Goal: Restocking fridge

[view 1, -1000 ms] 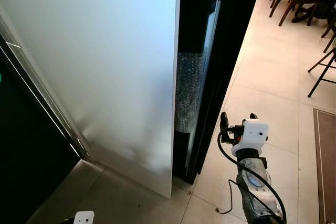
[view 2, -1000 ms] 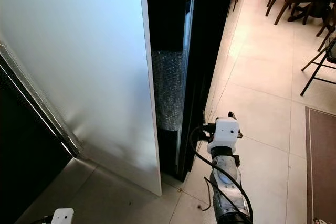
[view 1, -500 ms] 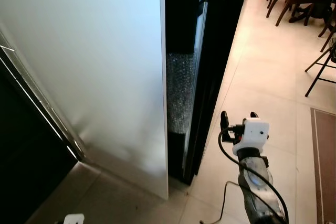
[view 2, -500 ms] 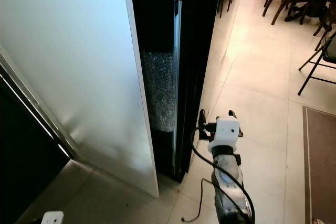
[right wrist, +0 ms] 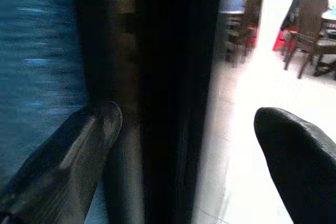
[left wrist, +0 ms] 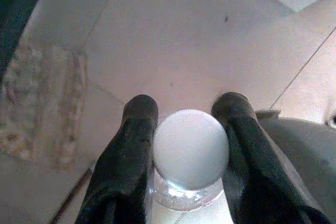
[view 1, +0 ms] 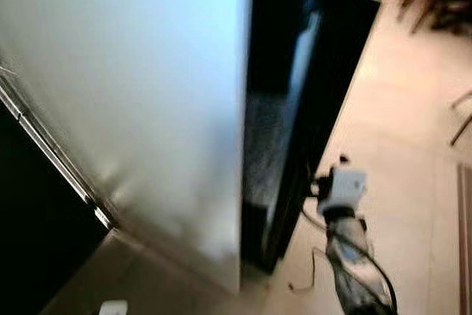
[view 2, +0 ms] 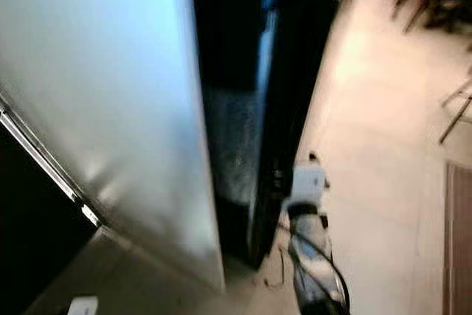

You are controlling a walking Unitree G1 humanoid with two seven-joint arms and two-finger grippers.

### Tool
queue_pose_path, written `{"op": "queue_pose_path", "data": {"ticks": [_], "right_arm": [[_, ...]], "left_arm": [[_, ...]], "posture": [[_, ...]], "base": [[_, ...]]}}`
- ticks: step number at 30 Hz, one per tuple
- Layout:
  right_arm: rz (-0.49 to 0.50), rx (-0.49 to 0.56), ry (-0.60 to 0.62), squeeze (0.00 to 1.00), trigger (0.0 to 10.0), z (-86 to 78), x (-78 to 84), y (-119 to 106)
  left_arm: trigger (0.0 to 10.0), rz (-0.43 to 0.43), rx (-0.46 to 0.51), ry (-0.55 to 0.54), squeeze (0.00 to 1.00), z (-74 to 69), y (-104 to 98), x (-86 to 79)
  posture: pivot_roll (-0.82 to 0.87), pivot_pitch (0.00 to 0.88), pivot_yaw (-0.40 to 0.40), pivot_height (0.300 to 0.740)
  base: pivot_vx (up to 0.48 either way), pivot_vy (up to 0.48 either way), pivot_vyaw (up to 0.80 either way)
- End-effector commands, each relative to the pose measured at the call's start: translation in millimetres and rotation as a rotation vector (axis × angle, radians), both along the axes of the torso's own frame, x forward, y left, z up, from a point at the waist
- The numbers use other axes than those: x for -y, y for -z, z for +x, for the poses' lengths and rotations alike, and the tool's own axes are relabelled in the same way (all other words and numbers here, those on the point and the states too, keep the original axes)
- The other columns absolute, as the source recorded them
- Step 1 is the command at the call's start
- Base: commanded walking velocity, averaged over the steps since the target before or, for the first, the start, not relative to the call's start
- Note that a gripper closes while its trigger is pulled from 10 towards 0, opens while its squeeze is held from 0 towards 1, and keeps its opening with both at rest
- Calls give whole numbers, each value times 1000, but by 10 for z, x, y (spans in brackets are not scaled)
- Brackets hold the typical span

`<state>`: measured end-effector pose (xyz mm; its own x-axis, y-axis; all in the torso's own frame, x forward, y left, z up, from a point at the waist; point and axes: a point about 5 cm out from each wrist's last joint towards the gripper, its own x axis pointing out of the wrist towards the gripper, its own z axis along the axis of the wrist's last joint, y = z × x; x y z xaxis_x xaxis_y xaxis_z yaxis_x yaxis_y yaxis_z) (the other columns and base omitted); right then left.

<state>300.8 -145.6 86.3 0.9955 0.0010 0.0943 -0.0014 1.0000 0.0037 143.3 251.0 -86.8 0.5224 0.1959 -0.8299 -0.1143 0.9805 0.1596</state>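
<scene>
From the head, both eye views are blurred. The white side wall of the fridge takes up everything from 9 to 12 o'clock, and beside it is the dark, closed fridge door (view 1: 269,145), too smeared to show any shelves or contents. The right gripper (view 1: 324,175) sits at about 4 o'clock on a silver arm, just beside the door's dark edge (view 2: 276,108). By the look of it, it is placed there to pull the door open. A white block at 6 o'clock on the bottom edge appears to be the left arm's wrist camera housing (view 1: 112,307), held low.

In the left wrist view, the left gripper (left wrist: 186,129) is clamped on a clear bottle (left wrist: 190,182) with a white ribbed cap (left wrist: 191,148), one black finger pressing each side just under the cap. The bottle hangs over the tiled floor (left wrist: 173,40), apparently parked there until the fridge is accessible.

In the right wrist view, the right gripper's fingers (right wrist: 73,150) are spread wide and hold nothing. The dark door edge (right wrist: 157,77) lies between them, with chairs (right wrist: 310,19) at 2 o'clock.
</scene>
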Motion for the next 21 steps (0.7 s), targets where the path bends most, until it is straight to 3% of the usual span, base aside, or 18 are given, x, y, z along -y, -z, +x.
{"op": "queue_pose_path", "data": {"ticks": [1,5,13,21], "right_arm": [[4,6,34,0,10000,-10,103,-24],[12,-2,12,0,10000,-32,50,-1],[17,-3,-7,0,10000,-66,-5,-3],[-42,-102,-70,0,10000,-331,-107,93]], "left_arm": [[10000,0,0,21,0,20,7,51],[10000,2,-8,17,0,-13,17,42],[10000,14,-15,5,0,-97,-10,-132],[10000,11,7,25,0,87,-38,-23]], "posture": [[16,0,17,740],[18,0,17,740],[17,0,17,740],[18,0,14,740]], "base": [[0,0,0],[0,0,0],[0,0,0],[0,0,0]]}}
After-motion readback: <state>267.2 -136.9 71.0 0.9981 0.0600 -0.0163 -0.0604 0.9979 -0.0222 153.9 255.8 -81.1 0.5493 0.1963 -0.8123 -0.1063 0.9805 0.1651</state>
